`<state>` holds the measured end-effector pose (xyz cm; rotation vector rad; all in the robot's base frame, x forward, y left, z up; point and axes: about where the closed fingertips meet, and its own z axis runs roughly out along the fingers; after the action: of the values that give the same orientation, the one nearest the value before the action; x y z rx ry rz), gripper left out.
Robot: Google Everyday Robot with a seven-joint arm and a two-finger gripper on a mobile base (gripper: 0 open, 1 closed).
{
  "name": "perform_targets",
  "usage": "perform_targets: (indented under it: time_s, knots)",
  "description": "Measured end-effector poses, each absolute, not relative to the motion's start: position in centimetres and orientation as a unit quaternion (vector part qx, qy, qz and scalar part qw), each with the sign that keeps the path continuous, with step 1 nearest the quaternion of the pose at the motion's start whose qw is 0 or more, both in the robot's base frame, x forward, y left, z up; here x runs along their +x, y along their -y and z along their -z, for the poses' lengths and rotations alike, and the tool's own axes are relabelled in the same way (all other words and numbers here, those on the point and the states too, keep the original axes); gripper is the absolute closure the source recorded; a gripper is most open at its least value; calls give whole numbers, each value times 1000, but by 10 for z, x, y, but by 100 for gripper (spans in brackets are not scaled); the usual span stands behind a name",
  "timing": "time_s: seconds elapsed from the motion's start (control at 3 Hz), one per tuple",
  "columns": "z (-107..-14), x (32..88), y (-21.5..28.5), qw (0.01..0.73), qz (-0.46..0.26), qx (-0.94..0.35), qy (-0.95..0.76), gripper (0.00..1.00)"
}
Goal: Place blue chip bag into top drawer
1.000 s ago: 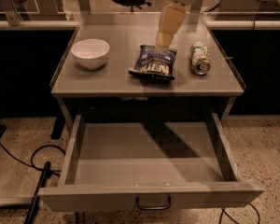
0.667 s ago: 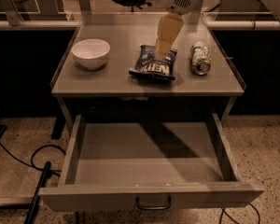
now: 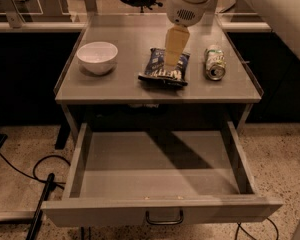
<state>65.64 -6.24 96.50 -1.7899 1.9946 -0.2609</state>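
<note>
The gripper (image 3: pixel 172 60) hangs over the blue chip bag (image 3: pixel 156 70), which lies flat on the table (image 3: pixel 125 88) between a white bowl (image 3: pixel 97 57) and a drink can (image 3: pixel 215 63). Whether the gripper is wide or narrow cannot be told. Below, the top drawer (image 3: pixel 160 208) stands open.

Gripper (image 3: pixel 171 58) above blue chip bag (image 3: pixel 156 74) hides bag's middle; arm (image 3: pixel 190 1) cut off by top edge.

bench (image 3: pixel 125 86), top drawer (image 3: pixel 110 211): matt grey metal | blue chip bag (image 3: pixel 154 73): glossy crinkly foil | claw (image 3: pixel 171 60) above bag: smooth pale plastic
</note>
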Motion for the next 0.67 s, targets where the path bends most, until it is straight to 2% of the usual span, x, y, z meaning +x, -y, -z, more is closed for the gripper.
perform_targets:
  time_s: [0.67]
  knots:
    - [-906, 670, 55, 191, 39, -638, -745, 0]
